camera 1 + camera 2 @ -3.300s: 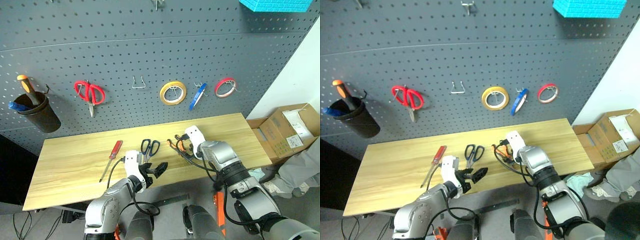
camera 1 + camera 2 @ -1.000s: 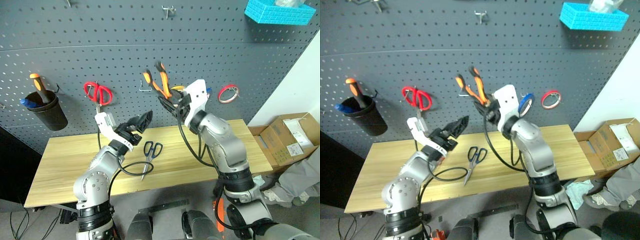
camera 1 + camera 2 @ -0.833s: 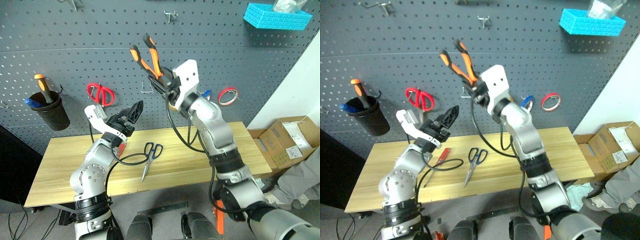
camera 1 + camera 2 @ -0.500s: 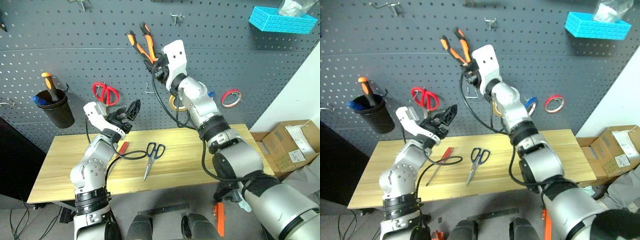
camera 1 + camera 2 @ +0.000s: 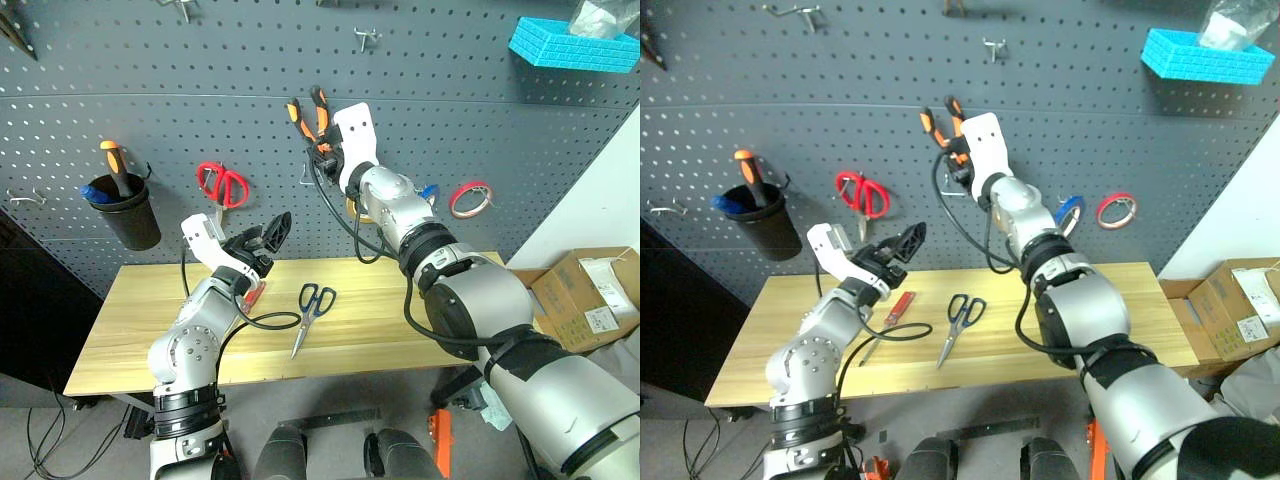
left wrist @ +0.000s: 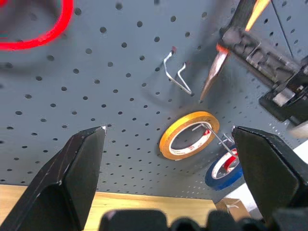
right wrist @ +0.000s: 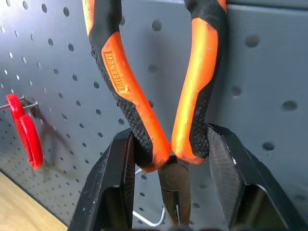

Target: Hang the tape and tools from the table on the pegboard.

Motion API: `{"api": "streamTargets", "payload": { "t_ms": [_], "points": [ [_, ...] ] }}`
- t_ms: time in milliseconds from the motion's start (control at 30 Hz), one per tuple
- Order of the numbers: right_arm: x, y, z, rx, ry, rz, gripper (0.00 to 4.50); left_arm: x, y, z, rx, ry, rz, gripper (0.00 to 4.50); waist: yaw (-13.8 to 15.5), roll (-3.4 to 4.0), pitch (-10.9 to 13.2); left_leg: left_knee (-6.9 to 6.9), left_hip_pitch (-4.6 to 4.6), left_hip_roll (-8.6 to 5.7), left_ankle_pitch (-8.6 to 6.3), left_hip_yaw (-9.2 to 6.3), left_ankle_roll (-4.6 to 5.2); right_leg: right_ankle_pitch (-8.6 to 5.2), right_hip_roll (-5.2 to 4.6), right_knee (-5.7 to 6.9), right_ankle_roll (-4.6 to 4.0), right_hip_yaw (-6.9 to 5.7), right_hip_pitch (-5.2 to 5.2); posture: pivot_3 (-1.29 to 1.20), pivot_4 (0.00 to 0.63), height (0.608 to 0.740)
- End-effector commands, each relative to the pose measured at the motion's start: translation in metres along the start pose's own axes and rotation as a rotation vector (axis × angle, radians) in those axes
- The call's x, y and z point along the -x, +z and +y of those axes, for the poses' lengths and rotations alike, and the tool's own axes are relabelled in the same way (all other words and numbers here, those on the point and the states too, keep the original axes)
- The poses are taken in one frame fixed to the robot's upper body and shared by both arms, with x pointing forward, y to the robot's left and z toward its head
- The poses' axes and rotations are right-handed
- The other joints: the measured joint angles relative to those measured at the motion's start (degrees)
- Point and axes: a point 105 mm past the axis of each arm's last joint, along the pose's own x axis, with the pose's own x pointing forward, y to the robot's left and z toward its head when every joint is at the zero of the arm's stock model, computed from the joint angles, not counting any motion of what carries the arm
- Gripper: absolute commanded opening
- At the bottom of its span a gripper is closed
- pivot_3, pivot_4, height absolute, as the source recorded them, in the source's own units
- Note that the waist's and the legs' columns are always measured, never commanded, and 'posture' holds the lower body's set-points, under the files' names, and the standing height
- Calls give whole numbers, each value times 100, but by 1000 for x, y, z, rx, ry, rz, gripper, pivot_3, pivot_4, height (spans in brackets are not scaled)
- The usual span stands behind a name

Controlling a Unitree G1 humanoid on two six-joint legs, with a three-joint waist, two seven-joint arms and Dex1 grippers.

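The right gripper [image 7: 175,159] is closed on the pliers [image 5: 308,118], its fingers pressing the rubbery orange-and-black handles just above the metal jaws, close before the pegboard [image 5: 200,60]. The wire hook [image 6: 175,72] is partly hidden behind the pliers' tip. The left gripper [image 5: 270,233] hangs wide open over the table [image 5: 420,330], holding nothing. Scissors [image 5: 312,308] lie flat on the wood; the screwdriver [image 5: 898,310] is half covered by the left arm. The blue tape [image 5: 1068,212] hangs on the board.

text | pliers [image 7: 144,120] handle: embossed black mark (too small to read) | else: red print on the tape rolls' cores, printed label on the cardboard box
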Motion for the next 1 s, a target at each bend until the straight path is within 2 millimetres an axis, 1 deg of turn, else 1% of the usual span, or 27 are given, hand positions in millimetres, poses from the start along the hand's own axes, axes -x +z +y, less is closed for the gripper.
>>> {"api": "streamTargets", "payload": {
  "t_ms": [33, 200, 267, 300, 400, 500, 567, 667, 700, 833, 1000],
  "points": [
    [-3, 46, -1, -30, -5, -136, 1762, -1, 13, -11, -24, -40, -37, 4500, 2, 0, 0, 0, 1, 0, 0, 0, 0, 0, 0, 0, 0, 0, 1, 245, 39, 740],
    [-2, 79, 0, -138, -2, -283, 1762, -3, 12, -13, -24, -46, -34, 4500, 2, 2, 2, -1, 0, 0, 1, -1, 1, 1, 0, 1, -1, -2, 0, 243, 41, 740],
    [-2, 85, 2, -170, 7, -313, 1762, -4, 11, -13, -24, -47, -34, 4500, 1, 2, 2, -1, 0, 0, 1, -2, 1, 1, 0, 0, -1, -3, 0, 243, 44, 740],
    [-2, 84, 2, -178, 5, -316, 1762, -4, 11, -13, -24, -47, -33, 4500, 1, 2, 2, -2, 0, 1, 1, -2, 1, 1, 0, 0, -1, -3, 1, 244, 46, 740],
    [-3, 77, 3, -200, -9, -304, 1762, -3, 12, -13, -25, -50, -33, 4500, 1, 2, 1, -2, 1, 1, 1, -2, 1, 1, 0, -1, -1, -3, 2, 250, 45, 740],
    [-4, 61, 2, -236, -34, -262, 1762, -2, 12, -13, -27, -48, -31, 4500, 7, 2, 1, -2, 3, 1, 1, -2, 1, 1, 0, 0, -1, -3, 4, 265, 50, 740],
    [-2, 47, -2, -277, -62, -235, 1762, -1, 12, -13, -32, -46, -30, 4500, 18, 2, 2, -2, 5, 1, 1, -4, 1, 1, 0, -1, -1, -4, 9, 279, 47, 740],
    [-1, 35, -5, -276, -76, -213, 1762, 3, 13, -11, -37, -36, -31, 4500, 51, 3, 2, -4, 34, 1, 0, -7, 1, -1, 0, -12, -2, -8, 44, 282, 48, 740],
    [-1, 33, -5, -265, -76, -208, 1762, 4, 13, -10, -39, -34, -31, 4500, 58, 4, 3, -4, 46, 1, 0, -8, 1, -2, 0, -16, -2, -8, 56, 293, 57, 740],
    [0, 30, -6, -249, -87, -200, 1762, 8, 14, -9, -44, -28, -28, 4500, 97, 6, 4, -1, 49, 1, 1, -8, 1, -1, 0, -11, -2, -7, 57, 309, 59, 740],
    [0, 30, -8, -251, -103, -203, 1762, 12, 16, -9, -47, -22, -33, 4500, 138, 8, 6, -2, 51, 4, 1, -13, 2, -3, 2, -9, -3, -13, 58, 325, 71, 740]
  ]
}}
